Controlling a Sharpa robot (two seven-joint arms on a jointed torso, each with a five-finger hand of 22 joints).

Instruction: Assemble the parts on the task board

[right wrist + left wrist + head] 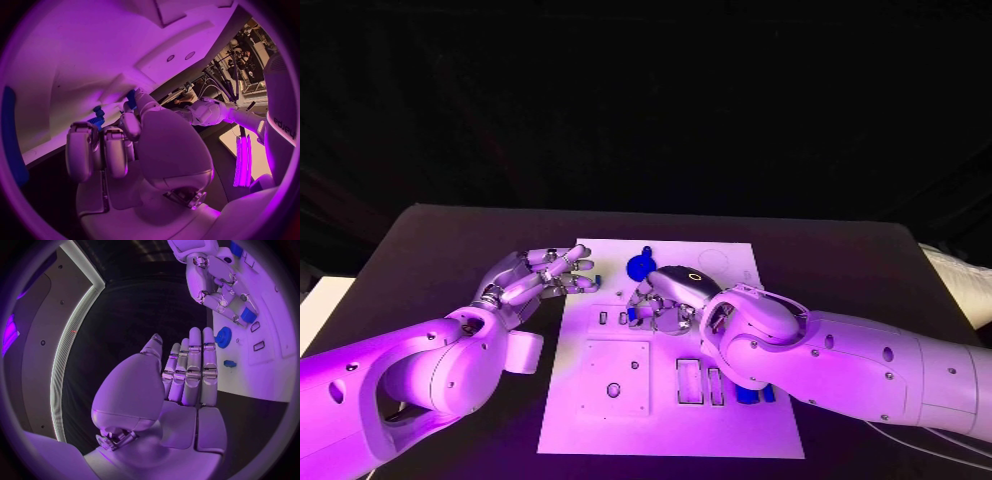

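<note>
My right robot hand [672, 300] sits low over the upper middle of the task board [733, 430], fingers curled down onto a small blue part [635, 313] at the row of little slots. It looks pinched between thumb and finger, so I'd call that hand clamped on the part. The part lies directly under the fingertips, toward my left side of the hand. Its long axis I cannot tell; too much is hidden.

Blue gear [639, 266] stands just beyond the right hand, further up the board, near but apart from the fingers. My right hand is clearly nearer to it. My left robot hand [538, 278] hovers at the board's left edge, fingers apart and straight, holding nothing.

Two more blue pieces [756, 394] lie beside my right forearm, near the long slots lower on the board.

Left wrist view gives what the head view hides: the gear [223, 337] side-on, a small blue piece [230, 363] near it on the board, and the right hand [222, 300] with a blue part [248, 316] at its fingertips. Right wrist view shows blue [98, 116] just past my own fingers [82, 150], against the board's underside-like white surface, contact unclear.

Likely step: seating the pinched part in a slot.
</note>
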